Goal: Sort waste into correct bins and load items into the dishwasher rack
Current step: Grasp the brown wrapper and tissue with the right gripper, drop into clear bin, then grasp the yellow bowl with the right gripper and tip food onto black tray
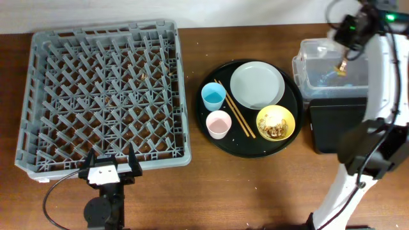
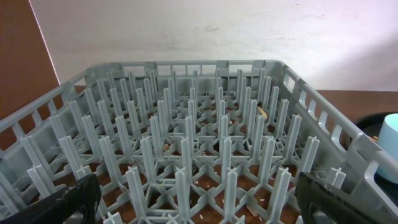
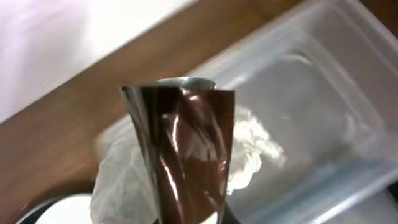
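Upright pegs (image 2: 186,155) are crowding the whole rack (image 1: 105,96). Bare tabletop (image 1: 255,191) is lying open on the tray's (image 1: 249,145) near side; a narrow strip is running between rack and tray.

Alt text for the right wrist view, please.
A shiny brown wrapper fills the foreground, upright and creased. Behind it is crumpled white tissue, and beyond that a clear plastic tub on the wooden table.

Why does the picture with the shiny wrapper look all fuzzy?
Right wrist view: the wrapper seems very close to the lens, so it looks soft and glinty, and the clear tub behind it is blurry. Left wrist view: the rack is sharp. Overhead view: sharp too, except for the blurred right arm.
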### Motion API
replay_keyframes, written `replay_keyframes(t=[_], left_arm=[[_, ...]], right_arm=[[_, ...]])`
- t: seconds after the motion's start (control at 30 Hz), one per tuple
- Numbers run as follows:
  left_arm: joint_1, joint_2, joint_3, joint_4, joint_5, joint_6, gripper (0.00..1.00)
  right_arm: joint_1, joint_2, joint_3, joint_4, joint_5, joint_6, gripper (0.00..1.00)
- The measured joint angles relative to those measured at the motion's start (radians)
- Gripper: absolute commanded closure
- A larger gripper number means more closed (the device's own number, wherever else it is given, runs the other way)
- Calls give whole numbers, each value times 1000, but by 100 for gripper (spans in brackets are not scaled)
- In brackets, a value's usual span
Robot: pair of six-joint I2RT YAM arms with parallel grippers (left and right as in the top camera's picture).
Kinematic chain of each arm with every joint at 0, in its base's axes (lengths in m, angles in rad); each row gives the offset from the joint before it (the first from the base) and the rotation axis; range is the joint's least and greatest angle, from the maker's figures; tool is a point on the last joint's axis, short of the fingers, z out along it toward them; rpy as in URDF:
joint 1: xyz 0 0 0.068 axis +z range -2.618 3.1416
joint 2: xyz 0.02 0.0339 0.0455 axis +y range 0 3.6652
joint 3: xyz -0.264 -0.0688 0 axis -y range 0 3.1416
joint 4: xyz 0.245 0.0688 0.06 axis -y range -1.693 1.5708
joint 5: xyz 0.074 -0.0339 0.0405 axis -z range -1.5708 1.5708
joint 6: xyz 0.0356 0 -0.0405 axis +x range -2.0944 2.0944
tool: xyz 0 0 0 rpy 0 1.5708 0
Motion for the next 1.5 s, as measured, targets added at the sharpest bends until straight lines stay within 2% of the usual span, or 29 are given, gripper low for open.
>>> replay_keyframes(t=[0.03, 0.1, 0.13, 0.2, 0.27, 0.3, 0.33, 0.4, 0.43, 0.53, 0.57, 0.6, 0.63, 0.67, 0.77, 0.87, 0.9, 0.93, 0.97, 1.1, 1.17, 1.23, 1.27, 1.3, 1.37, 1.4, 1.47, 1.5], left_arm=[[0, 0, 0, 0, 0, 0, 1], [0, 0, 0, 0, 0, 0, 1], [0, 0, 0, 0, 0, 0, 1], [0, 0, 0, 0, 0, 0, 1], [0, 0, 0, 0, 0, 0, 1], [0, 0, 0, 0, 0, 0, 1], [0, 0, 0, 0, 0, 0, 1], [0, 0, 0, 0, 0, 0, 1], [0, 0, 0, 2, 0, 0, 1], [0, 0, 0, 1, 0, 0, 1], [0, 0, 0, 1, 0, 0, 1], [0, 0, 0, 0, 0, 0, 1], [0, 0, 0, 1, 0, 0, 1], [0, 0, 0, 0, 0, 0, 1], [0, 0, 0, 1, 0, 0, 1], [0, 0, 0, 1, 0, 0, 1], [0, 0, 0, 0, 0, 0, 1], [0, 0, 0, 0, 0, 0, 1], [0, 0, 0, 0, 0, 0, 1], [0, 0, 0, 0, 0, 0, 1], [0, 0, 0, 0, 0, 0, 1], [0, 0, 0, 1, 0, 0, 1], [0, 0, 0, 1, 0, 0, 1], [0, 0, 0, 1, 0, 0, 1], [0, 0, 0, 0, 0, 0, 1], [0, 0, 0, 0, 0, 0, 1], [0, 0, 0, 0, 1, 0, 1], [0, 0, 0, 0, 1, 0, 1]], right_arm=[[-29, 3, -29, 57, 4, 26, 93], [-65, 33, -118, 181, 6, 72, 38], [-64, 46, -151, 223, 6, 70, 20], [-62, 68, -188, 266, 3, 77, 1], [-63, 69, -186, 264, -17, 53, 1], [-63, 68, -180, 216, -80, 3, 9], [-61, 36, -166, 87, -209, -67, 11], [-50, -48, -159, -47, -315, -115, 16], [-19, -147, -158, -147, -367, -127, 20], [138, -241, -130, -351, -381, -144, 23], [248, -228, -150, -398, -331, -127, 25], [281, -225, -167, -401, -307, -115, 26], [367, -217, -262, -381, -252, -72, 29], [391, -213, -320, -371, -236, -59, 31], [494, -209, -611, -140, -211, -37, 37], [565, -203, -840, 63, -169, -62, 56], [564, -203, -876, 88, -152, -63, 59], [564, -204, -895, 107, -135, -68, 73], [563, -204, -909, 116, -120, -65, 95], [563, -213, -910, 108, -60, -72, 96], [557, -237, -852, 6, -61, -80, 96], [500, -358, -756, -82, -73, -87, 96], [406, -467, -729, -95, -120, -119, 96], [362, -501, -726, -98, -138, -136, 96], [109, -561, -720, -110, -314, -247, 96], [-48, -553, -727, -103, -480, -334, 96], [-185, -551, -773, -38, -661, -402, 96], [-324, -534, -848, 41, -791, -431, 96]])
